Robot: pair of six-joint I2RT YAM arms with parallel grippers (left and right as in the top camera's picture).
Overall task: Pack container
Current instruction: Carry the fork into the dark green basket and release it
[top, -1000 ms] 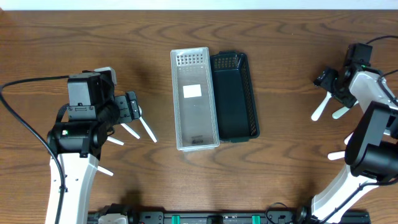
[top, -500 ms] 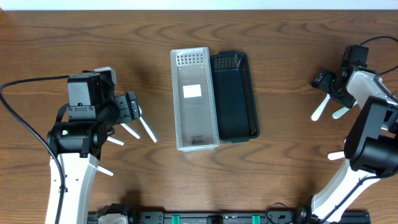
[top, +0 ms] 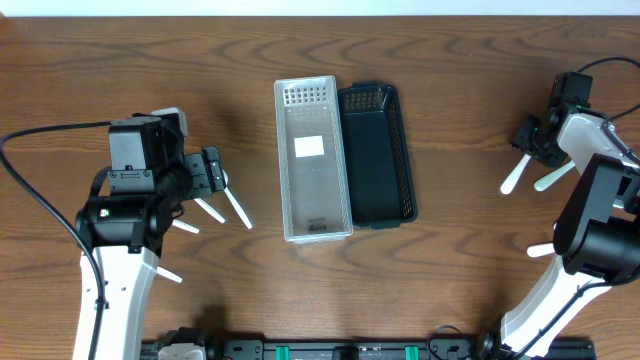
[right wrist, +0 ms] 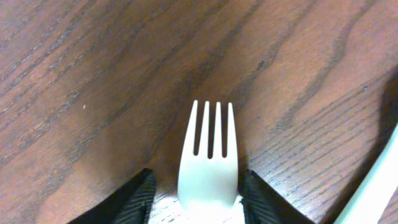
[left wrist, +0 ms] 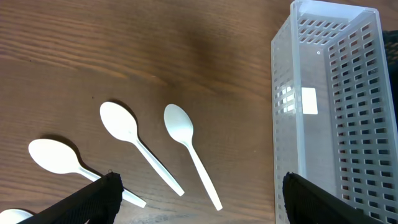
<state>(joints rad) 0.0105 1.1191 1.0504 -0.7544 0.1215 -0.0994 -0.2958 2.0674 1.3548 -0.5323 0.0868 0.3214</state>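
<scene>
While the right gripper [right wrist: 198, 186] sits narrowed on the white fork [right wrist: 208, 169], its pads stand on both sides of the neck and the tines point straight ahead of the fingers. I judge this to be just a straddle, not yet a real grip. The fork still lies on the table [right wrist: 93, 74]. A second white utensil [right wrist: 380, 174] lies just beside the right-hand finger, so the lift should go straight up to avoid dragging it along. The clear container [top: 312, 160] lies well off to the gripper's side, across bare wood, with a dark basket [top: 378, 155] touching its nearer flank. To do this step well, carry the fork high enough to clear the basket wall and turn the wrist so the fork runs along the container's length. It should be released low inside, because light plastic bounces. The left gripper [left wrist: 205, 202] is spread wide and holds nothing, with three white spoons [left wrist: 178, 124] lying ahead of it.
</scene>
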